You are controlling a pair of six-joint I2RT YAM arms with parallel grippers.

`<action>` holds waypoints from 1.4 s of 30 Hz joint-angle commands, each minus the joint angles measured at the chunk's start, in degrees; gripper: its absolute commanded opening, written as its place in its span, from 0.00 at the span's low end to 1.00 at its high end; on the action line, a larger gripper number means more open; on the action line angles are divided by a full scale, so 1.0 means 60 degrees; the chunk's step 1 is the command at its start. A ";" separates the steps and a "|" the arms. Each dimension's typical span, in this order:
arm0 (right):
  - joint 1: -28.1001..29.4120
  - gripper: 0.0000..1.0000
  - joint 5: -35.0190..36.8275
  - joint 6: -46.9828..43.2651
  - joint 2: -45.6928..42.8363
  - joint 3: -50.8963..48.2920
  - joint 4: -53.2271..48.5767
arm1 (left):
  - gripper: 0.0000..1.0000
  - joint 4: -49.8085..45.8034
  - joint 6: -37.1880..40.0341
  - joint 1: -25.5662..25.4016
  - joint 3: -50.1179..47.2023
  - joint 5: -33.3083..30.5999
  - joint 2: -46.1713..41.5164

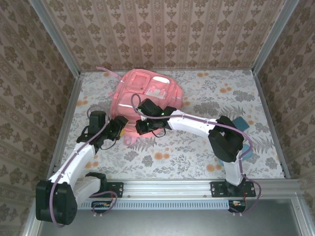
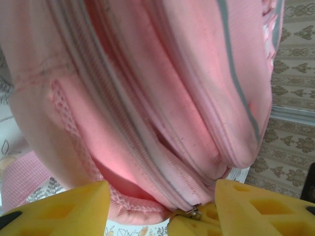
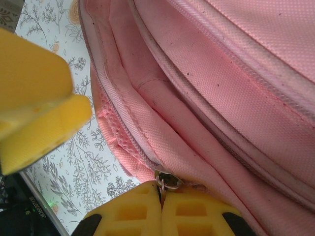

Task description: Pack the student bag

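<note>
The student bag (image 1: 150,91), a big pink backpack, lies on the flowered table toward the back, and both arms meet at its near edge. My right gripper (image 3: 161,209) is shut on the metal zipper pull (image 3: 166,181) of the bag's (image 3: 236,83) zip. My left gripper (image 2: 162,211) stands open, one yellow finger on each side of the bag's (image 2: 147,98) lower edge, just left of the right gripper (image 1: 145,125). The same zipper pull (image 2: 193,213) shows between the left fingers (image 2: 59,209), with the right gripper's yellow tips right behind it.
A teal case (image 1: 241,123) lies on the table at the right, partly hidden behind the right arm's elbow. A pink strap (image 1: 110,73) trails from the bag toward the back left. Patterned walls enclose the table on three sides.
</note>
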 commanded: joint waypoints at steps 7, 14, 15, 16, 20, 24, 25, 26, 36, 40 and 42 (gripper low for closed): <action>0.0346 0.00 -0.0012 -0.0189 0.0068 -0.0067 0.0610 | 0.47 0.1046 -0.0653 -0.0331 -0.0104 -0.0005 0.0546; 0.0446 0.00 0.0137 -0.0276 0.0018 -0.0128 0.0615 | 0.44 0.1115 -0.0510 -0.0394 -0.0050 -0.0140 0.1100; 0.0447 0.00 0.0152 -0.0287 0.0002 -0.0137 0.0606 | 0.43 0.1081 -0.0565 -0.0407 -0.0093 -0.0216 0.1159; 0.0456 0.00 0.0212 -0.0291 -0.0033 -0.0150 0.0592 | 0.42 0.1138 -0.0660 -0.0419 -0.0183 -0.0273 0.1196; 0.0514 0.00 0.0639 -0.0308 -0.0234 -0.0235 0.0276 | 0.36 0.1223 -0.0820 -0.0481 -0.0358 -0.0555 0.1288; 0.0669 0.00 0.1483 -0.0283 -0.0621 -0.0469 -0.0311 | 0.24 0.1120 -0.0725 -0.0482 -0.0422 -0.0828 0.1286; 0.0690 0.00 0.1797 -0.0202 -0.0703 -0.0557 -0.0505 | 0.19 0.1106 -0.0689 -0.0481 -0.0427 -0.0892 0.1293; 0.0695 0.00 0.2082 -0.0097 -0.0776 -0.0621 -0.0811 | 0.13 0.1130 -0.0618 -0.0482 -0.0439 -0.0911 0.1311; -0.0124 0.00 0.4718 0.0352 -0.1971 -0.2441 -0.2007 | 0.00 0.0575 0.0361 -0.0020 -0.0030 -0.0912 0.1156; -0.0899 0.00 0.4883 0.0257 -0.2127 -0.2962 -0.1747 | 0.00 0.0509 0.0467 0.0044 -0.0029 -0.0848 0.1113; -0.1245 0.00 0.4786 0.0104 -0.2094 -0.2972 -0.1571 | 0.00 0.0459 0.0511 0.0075 -0.0015 -0.0796 0.1082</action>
